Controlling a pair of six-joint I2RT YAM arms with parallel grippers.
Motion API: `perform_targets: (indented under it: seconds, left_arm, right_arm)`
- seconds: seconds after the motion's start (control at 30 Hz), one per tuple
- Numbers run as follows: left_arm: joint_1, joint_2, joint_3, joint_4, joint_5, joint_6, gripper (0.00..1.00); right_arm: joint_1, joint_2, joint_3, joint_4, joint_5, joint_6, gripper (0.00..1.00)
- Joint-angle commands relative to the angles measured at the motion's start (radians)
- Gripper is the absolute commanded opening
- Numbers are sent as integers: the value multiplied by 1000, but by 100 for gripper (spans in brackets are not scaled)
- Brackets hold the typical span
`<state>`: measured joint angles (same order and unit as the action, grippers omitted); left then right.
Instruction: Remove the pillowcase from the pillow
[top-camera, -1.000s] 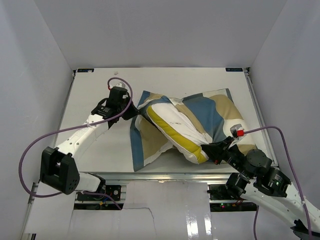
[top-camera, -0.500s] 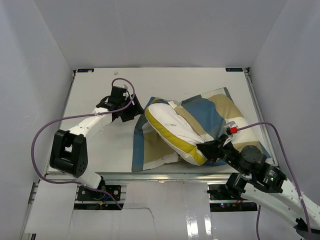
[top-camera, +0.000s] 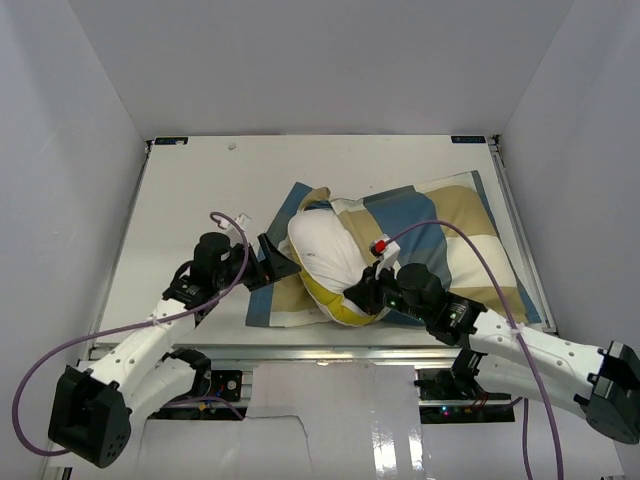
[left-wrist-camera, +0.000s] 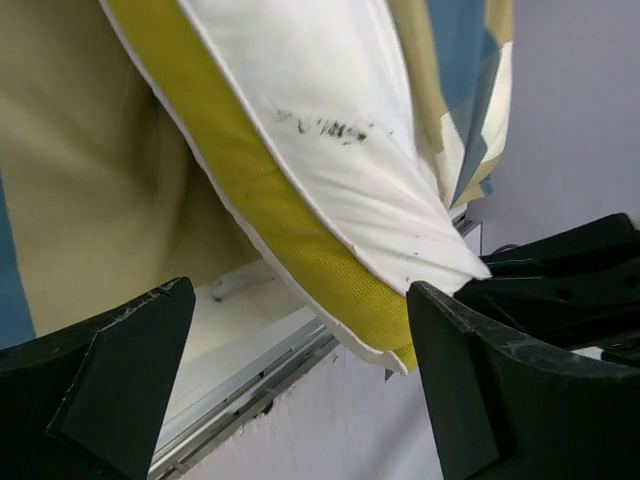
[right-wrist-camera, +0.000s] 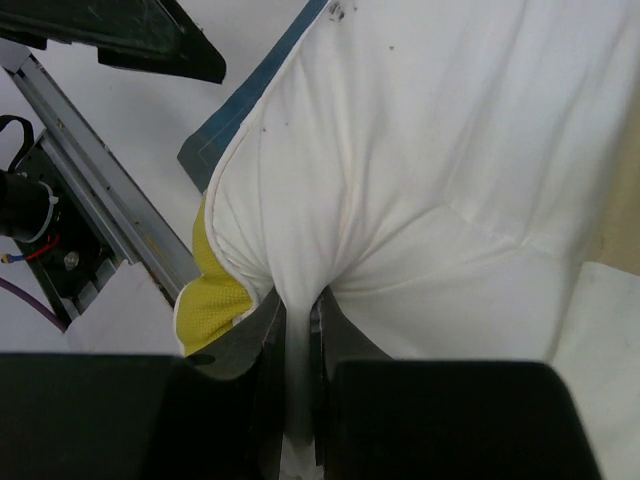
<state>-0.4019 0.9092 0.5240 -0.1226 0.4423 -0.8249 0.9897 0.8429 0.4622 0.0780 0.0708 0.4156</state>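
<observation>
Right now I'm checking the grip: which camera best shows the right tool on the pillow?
The right wrist view: the right tool is shut on a fold of the white pillow. The top view shows it at the pillow's near end, the pinch itself hidden. The left wrist view shows the pillow's yellow edge, with the pinch off to one side.

It looked like a robotics lab test cell: a white desk boxed in by plain white walls, with an aluminium rail and purple cables on bolted-down arms.
</observation>
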Motion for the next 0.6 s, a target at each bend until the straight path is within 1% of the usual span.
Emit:
perform_targets:
  seconds: [0.0,0.07,0.17,0.37,0.4,0.53,0.57]
  left_arm:
    - [-31,35,-6,69,33,-28,98]
    - [-46,54,-10,43,0,-25,98]
    - [-49,79,-28,64,-48,-33,98]
    - [-60,169,7,123,-34,-31,98]
    - [-67,180,10,167,-37,-39,98]
    - [-120,240,16,216,-62,-65,98]
    - [-130,256,14,228,-65,-78,93]
  right_arm:
    - [13,60,47,227,-97,20,8]
    - [26,87,52,236,-85,25,8]
    - [35,94,55,241,-85,26,8]
    - [44,68,21,282,-97,34,8]
    - [44,67,23,281,-97,34,8]
    - [44,56,30,279,-109,31,8]
    - [44,55,32,279,-115,29,10]
